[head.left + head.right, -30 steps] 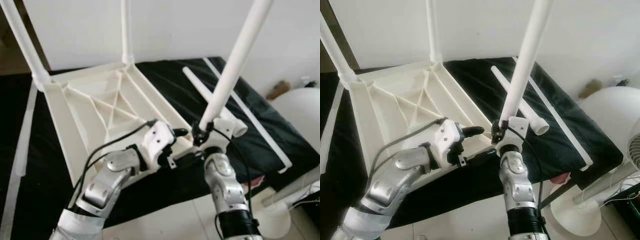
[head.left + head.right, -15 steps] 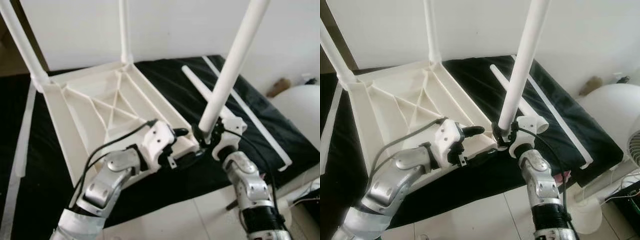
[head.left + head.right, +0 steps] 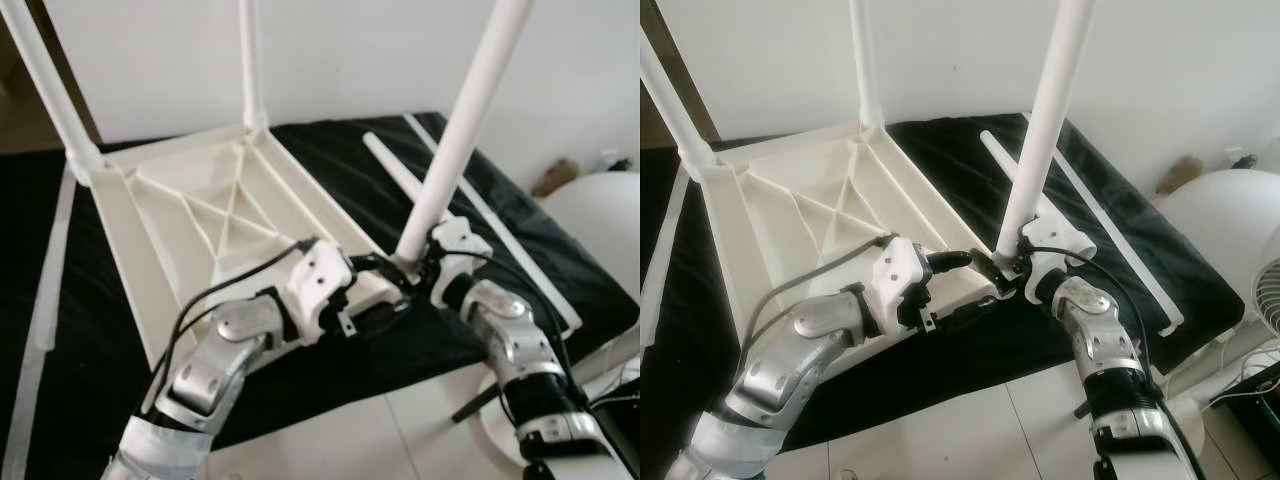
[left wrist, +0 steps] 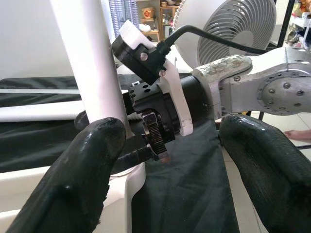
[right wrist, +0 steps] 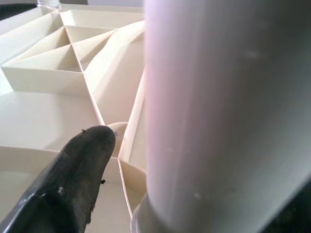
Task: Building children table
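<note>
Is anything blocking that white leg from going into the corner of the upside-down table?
Nothing visible does. The white leg already stands upright with its foot at the near corner of the upturned tabletop. The right gripper is around its base, and the left gripper, open, sits beside that corner, not under the leg.

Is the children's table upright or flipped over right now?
Flipped over: the tabletop lies ribbed underside up on the black cloth, legs pointing upward.

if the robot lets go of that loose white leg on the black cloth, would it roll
Likely: the spare leg is a smooth round tube lying flat, apart from the tabletop. It looks hollow, probably light and stiff. The soft black cloth may slow it.
</note>
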### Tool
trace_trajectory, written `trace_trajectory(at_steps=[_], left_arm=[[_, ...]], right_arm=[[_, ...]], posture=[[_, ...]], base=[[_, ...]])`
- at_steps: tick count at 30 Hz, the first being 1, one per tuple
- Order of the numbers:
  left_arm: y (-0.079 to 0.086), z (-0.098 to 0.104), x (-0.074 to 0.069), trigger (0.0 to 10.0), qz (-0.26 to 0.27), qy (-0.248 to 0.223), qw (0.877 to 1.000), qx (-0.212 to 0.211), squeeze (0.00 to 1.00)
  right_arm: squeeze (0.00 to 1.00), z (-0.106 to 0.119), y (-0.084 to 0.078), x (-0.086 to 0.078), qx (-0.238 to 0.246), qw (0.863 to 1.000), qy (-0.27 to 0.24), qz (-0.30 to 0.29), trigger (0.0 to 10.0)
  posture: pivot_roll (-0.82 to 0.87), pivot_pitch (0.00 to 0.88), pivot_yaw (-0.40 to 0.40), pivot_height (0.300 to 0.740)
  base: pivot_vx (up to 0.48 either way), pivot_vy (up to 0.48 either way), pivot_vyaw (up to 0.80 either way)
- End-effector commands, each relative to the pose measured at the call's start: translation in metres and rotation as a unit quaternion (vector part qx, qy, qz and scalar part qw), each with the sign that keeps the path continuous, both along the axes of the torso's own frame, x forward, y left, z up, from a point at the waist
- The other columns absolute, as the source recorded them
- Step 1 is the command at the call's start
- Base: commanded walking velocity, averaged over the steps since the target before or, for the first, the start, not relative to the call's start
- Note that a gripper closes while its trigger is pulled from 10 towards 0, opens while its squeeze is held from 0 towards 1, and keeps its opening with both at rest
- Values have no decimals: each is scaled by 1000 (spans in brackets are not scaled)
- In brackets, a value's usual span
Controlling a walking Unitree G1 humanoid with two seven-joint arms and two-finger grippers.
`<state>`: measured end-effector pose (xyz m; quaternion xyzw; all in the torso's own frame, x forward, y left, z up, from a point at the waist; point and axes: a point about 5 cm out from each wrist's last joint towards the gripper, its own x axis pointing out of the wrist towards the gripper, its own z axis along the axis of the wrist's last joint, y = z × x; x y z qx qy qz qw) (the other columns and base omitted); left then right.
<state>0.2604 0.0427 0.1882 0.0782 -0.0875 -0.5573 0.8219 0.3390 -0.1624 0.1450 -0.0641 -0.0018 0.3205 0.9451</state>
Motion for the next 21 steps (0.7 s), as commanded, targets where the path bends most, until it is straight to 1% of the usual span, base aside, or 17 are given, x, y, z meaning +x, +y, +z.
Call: trace_trajectory(at_steps=[1, 3, 4, 16, 17, 18, 19, 20, 21], left_arm=[[-2, -1, 0, 10000, -1, -3, 1000, 8, 0], [-2, -1, 0, 10000, -1, -4, 1000, 8, 0], [-2, -1, -1, 10000, -2, -4, 1000, 8, 0], [-2, -4, -2, 10000, -4, -5, 1000, 15, 0], [-2, -4, -1, 10000, -6, -6, 1000, 18, 0], [-2, -4, -1, 10000, -6, -6, 1000, 18, 0], [-3, -5, -1, 10000, -7, -7, 1000, 19, 0], [-3, -5, -1, 10000, -7, -7, 1000, 19, 0], [-3, -5, -1, 10000, -9, -6, 1000, 18, 0]], right_arm=[[0, -3, -2, 3, -18, 1000, 2, 15, 4510], [0, -3, -3, 4, -19, 1000, 2, 16, 4510], [0, -4, -4, 5, -20, 1000, 5, 16, 0], [0, -17, -14, 3, -8, 999, 32, 5, 0], [0, -18, -16, 4, -5, 999, 34, -2, 8471], [0, -18, -16, 4, -5, 999, 34, -2, 8471], [0, -19, -18, 5, 1, 999, 37, -13, 10000], [0, -19, -18, 5, 1, 999, 37, -13, 10000], [0, -20, -20, 7, 6, 999, 38, -30, 10000]], posture=[[-32, 19, -30, 740], [-32, 19, -30, 740], [-28, 15, -32, 740], [-36, 8, -26, 740], [-38, 5, -25, 740], [-38, 5, -25, 740], [-40, 3, -25, 740], [-40, 3, -25, 740], [-41, 3, -25, 740]], base=[[0, 0, 0], [0, 0, 0], [0, 0, 0], [0, 0, 0], [0, 0, 0], [0, 0, 0], [0, 0, 0], [0, 0, 0], [0, 0, 0]])
